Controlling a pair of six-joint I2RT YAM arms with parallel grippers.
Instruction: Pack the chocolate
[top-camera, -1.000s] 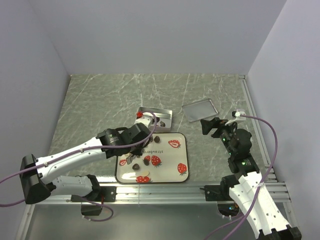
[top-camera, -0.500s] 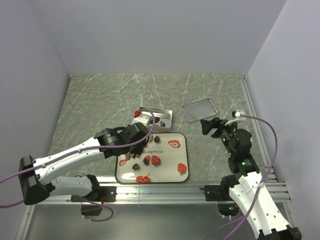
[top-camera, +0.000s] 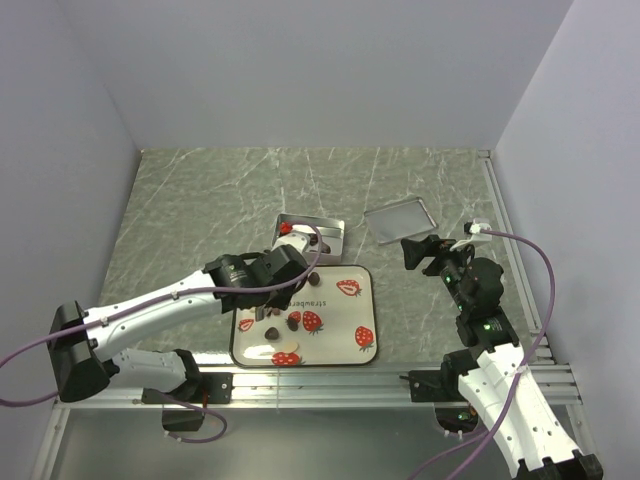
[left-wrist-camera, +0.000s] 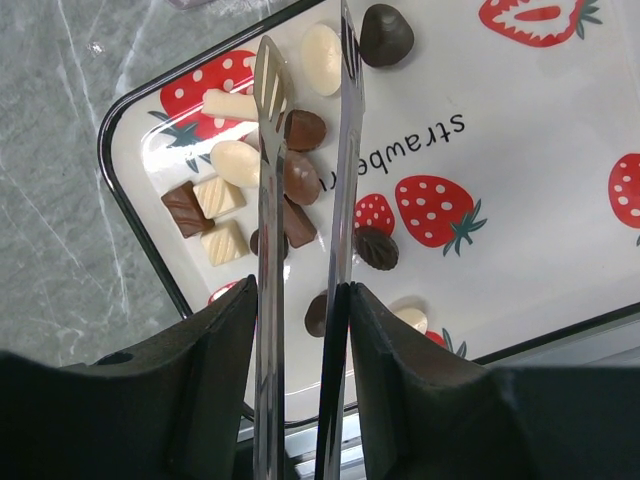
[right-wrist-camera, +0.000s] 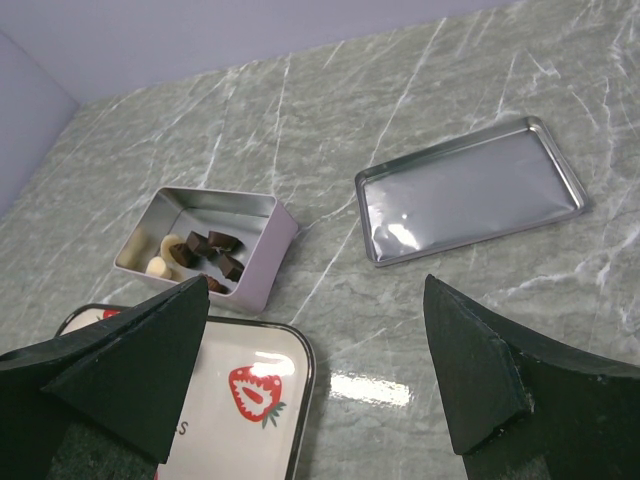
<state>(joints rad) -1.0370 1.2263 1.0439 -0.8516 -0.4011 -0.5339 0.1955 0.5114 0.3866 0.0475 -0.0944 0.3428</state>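
Note:
Several chocolate pieces (left-wrist-camera: 303, 129), dark brown, light brown and cream, lie on the white strawberry-print tray (left-wrist-camera: 540, 120), mostly on its left part (top-camera: 270, 328). My left gripper (left-wrist-camera: 300, 300) is shut on metal tongs (left-wrist-camera: 345, 150) and hovers over the tray (top-camera: 350, 310). The tong arms stand slightly apart, straddling two brown pieces without gripping them. More chocolate (right-wrist-camera: 205, 255) lies in the open tin box (right-wrist-camera: 255, 250) (top-camera: 335, 232), which stands behind the tray. My right gripper (right-wrist-camera: 312, 375) (top-camera: 428, 250) is open and empty, right of the tray.
The tin's flat lid (top-camera: 400, 218) lies on the marble table right of the box; it also shows in the right wrist view (right-wrist-camera: 470, 190). White walls close the table on three sides. An aluminium rail (top-camera: 330, 380) runs along the near edge.
My left gripper with the tongs has barely moved. The right arm has not moved.

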